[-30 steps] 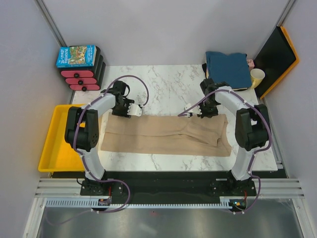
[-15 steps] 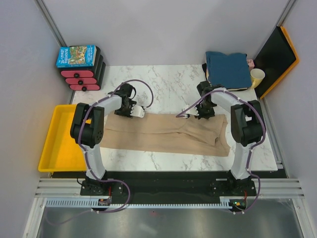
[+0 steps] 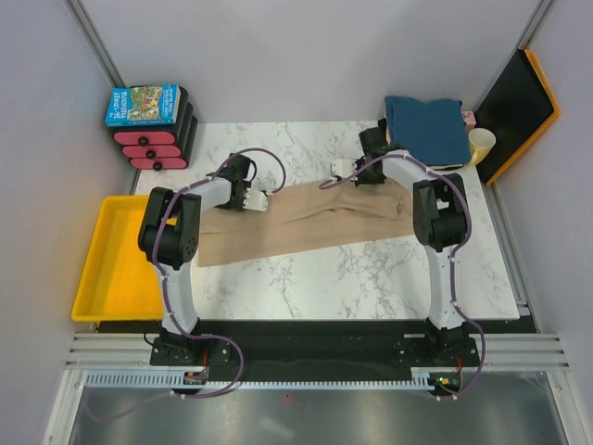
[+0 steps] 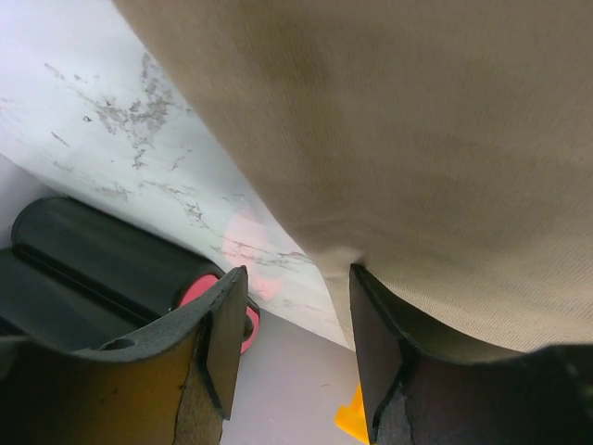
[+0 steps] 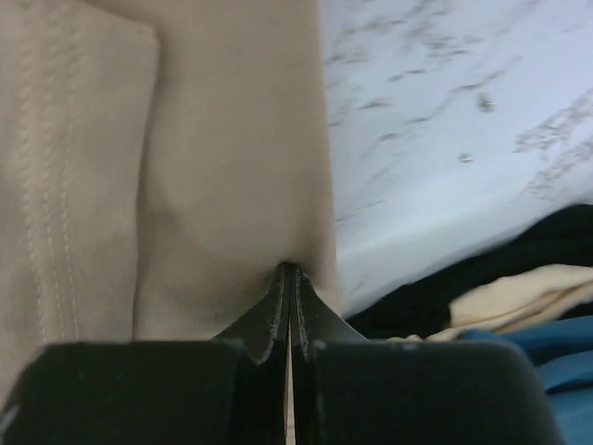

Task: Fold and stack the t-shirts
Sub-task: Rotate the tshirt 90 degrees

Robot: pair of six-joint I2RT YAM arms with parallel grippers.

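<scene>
My right pincer [image 5: 290, 269] is closed, with both fingers pressed flat together. A fold of the tan trousers [image 3: 306, 222] is pinched at their tips. In the overhead view this pincer sits above centre, at the trousers' far edge, just left of the teal-blue t-shirt [image 3: 428, 130].

My left pincer [image 4: 296, 278] is not closed: its fingers [image 4: 227, 324] stand apart, and the marble table [image 3: 371, 278] shows through the gap. The tan cloth fills the upper right of the wrist view and drapes against the right-hand finger. Nothing is clamped between the two. In the overhead view this pincer is left of centre, at the trousers' far left edge.

The tan trousers lie as a long, narrow band across the middle of the table. Their left end is nearer the bottom of the frame and their right end is higher.

The teal-blue t-shirt lies folded in the upper right of the frame, on top of other cloth. At the lower right of the right wrist view, cream cloth [image 5: 519, 292] and dark cloth [image 5: 435, 292] show beneath the blue.

A pale yellow cup [image 3: 480, 144] stands just right of that stack. A yellow tray [image 3: 107, 269] sits at the table's left edge.
</scene>
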